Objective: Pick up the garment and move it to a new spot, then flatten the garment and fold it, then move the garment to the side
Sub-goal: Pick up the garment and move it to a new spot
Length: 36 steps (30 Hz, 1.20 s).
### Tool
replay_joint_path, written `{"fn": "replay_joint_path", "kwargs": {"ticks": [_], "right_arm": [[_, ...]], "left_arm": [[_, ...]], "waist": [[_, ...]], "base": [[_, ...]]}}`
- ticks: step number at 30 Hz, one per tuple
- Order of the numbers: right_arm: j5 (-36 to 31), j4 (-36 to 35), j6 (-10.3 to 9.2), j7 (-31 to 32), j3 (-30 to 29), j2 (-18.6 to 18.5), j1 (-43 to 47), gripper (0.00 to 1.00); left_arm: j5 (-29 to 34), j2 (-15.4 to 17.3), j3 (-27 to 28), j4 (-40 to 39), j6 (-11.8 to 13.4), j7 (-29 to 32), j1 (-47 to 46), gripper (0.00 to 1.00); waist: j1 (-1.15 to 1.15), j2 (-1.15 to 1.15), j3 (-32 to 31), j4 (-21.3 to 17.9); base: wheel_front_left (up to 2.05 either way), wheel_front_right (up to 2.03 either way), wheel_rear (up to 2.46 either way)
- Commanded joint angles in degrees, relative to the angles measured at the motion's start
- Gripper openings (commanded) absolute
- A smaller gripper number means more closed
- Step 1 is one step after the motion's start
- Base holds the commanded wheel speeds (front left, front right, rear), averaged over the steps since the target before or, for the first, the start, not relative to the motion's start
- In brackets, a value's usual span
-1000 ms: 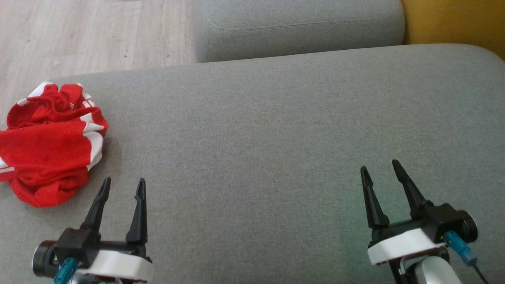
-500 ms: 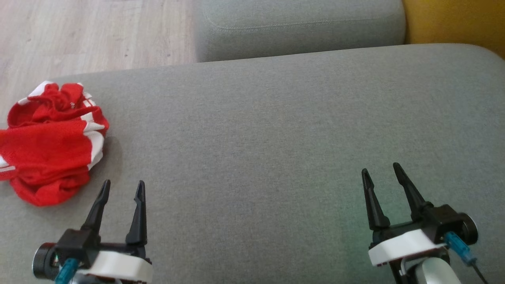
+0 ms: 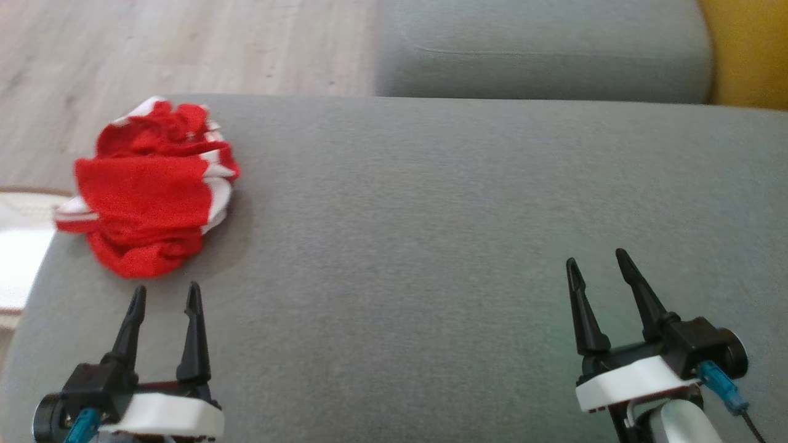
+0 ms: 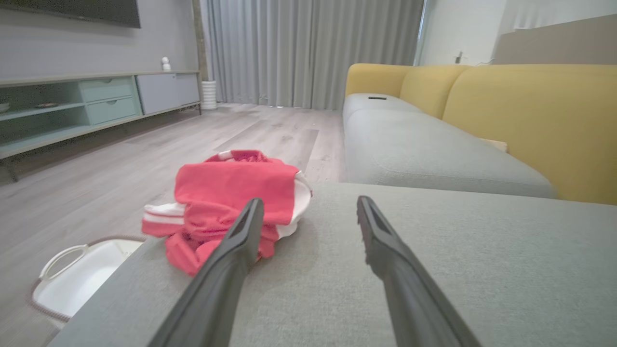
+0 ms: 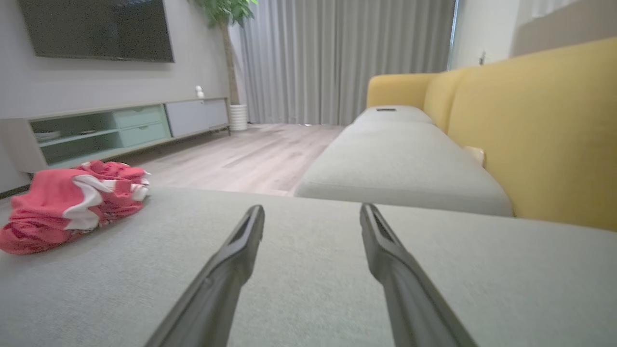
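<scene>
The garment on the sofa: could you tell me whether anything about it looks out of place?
The red and white garment lies crumpled in a heap near the gray cushion's left edge, not flat or folded.

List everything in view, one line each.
near cushion: one, grey, foreground
garment: one, red and white, crumpled at near cushion's left end
far cushion: one, grey, beyond it
backrest: one, yellow, right of cushions
floor: one, pale wood, left of cushions
basket: one, white, on floor left of near cushion
TV unit: one, grey and mint, against wall across floor
curtains: one set, grey, far end
left gripper: one, dark, open, just short of garment
right gripper: one, dark, open, above bare cushion
</scene>
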Motion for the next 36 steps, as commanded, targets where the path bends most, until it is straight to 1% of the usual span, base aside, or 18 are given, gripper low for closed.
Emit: {"fn": "replay_joint_path", "kwargs": {"ticks": [1, 6, 7, 9, 12, 16, 21, 25, 27, 30, 33, 36], "right_arm": [[0.5, -2.1, -0.04, -0.7, 1.4, -0.5, -1.6, 1.00], [0.7, -2.3, -0.04, -0.7, 2.0, -0.5, -1.2, 1.00], [0.8, -2.2, -0.04, -0.7, 2.1, -0.5, -1.1, 1.00], [1.0, -2.1, -0.04, -0.7, 2.4, -0.5, -0.9, 1.00], [1.2, -2.0, -0.04, -0.7, 2.5, -0.5, -0.6, 1.00], [1.3, -1.9, -0.04, -0.7, 2.7, -0.5, -0.6, 1.00], [0.7, -1.9, -0.04, -0.7, 2.7, -0.5, -0.3, 1.00], [-0.3, -2.0, -0.04, -0.7, 2.4, -0.5, -0.4, 1.00], [-2.2, -2.3, -0.04, -0.7, 2.0, -0.5, -1.3, 1.00], [-4.3, -2.9, -0.04, -0.7, 1.7, -0.5, -2.6, 1.00], [-6.1, -3.5, -0.04, -0.7, 1.7, -0.5, -4.0, 1.00], [-7.4, -4.0, -0.04, -0.7, 1.8, -0.9, -5.7, 1.00]], "left_arm": [[-0.1, 0.1, 2.4, -1.9, -0.2, -0.7, -1.6, 1.00], [0.3, 0.1, 3.1, -1.5, -0.5, -0.7, -1.4, 1.00], [0.3, 0.1, 3.3, -1.4, -0.2, -0.7, -1.3, 1.00], [2.4, 0.1, 3.0, -1.7, -0.1, -0.7, -1.0, 1.00], [3.0, 0.1, 2.9, -1.5, 0.5, -0.7, -0.6, 1.00], [4.1, 0.1, 2.5, -1.5, 0.3, -0.7, -0.1, 1.00], [4.8, 0.2, 2.5, -2.2, 0.9, -0.7, 0.0, 1.00], [5.3, 0.2, 2.2, -2.8, 1.4, -0.7, -1.2, 1.00], [5.8, 0.2, 1.1, -3.2, 1.6, -0.7, -4.2, 1.00], [5.4, 0.6, 0.6, -4.3, 1.2, -0.7, -9.2, 1.00], [5.0, 2.2, 1.0, -4.8, 0.4, -0.7, -15.9, 1.00], [4.3, 4.5, 2.1, -1.9, -0.5, -0.7, -23.7, 1.00]], "waist": [[0.00, 0.00, -0.3, 2.1], [0.00, 0.00, -0.8, 5.7], [0.00, 0.00, -0.9, 6.2], [0.00, 0.00, -1.1, 7.4], [0.00, 0.00, -1.4, 9.0], [0.00, 0.00, -1.5, 10.3], [0.00, 0.00, -0.9, 11.1], [0.00, 0.00, 1.1, 11.3], [0.00, 0.00, 4.5, 11.4], [0.00, 0.00, 8.1, 11.6], [0.00, 0.00, 11.7, 11.3], [0.00, 0.00, 14.7, 11.0]], "base": [[0.00, 0.00, 0.00], [0.00, 0.00, 0.00], [0.00, 0.00, 0.00], [0.00, 0.00, 0.00], [0.00, 0.00, 0.00], [0.00, 0.00, 0.00], [0.00, 0.00, 0.00], [0.00, 0.00, 0.00], [0.00, 0.00, 0.00], [0.00, 0.00, 0.00], [0.00, 0.00, 0.00], [0.00, 0.00, 0.00]]}}
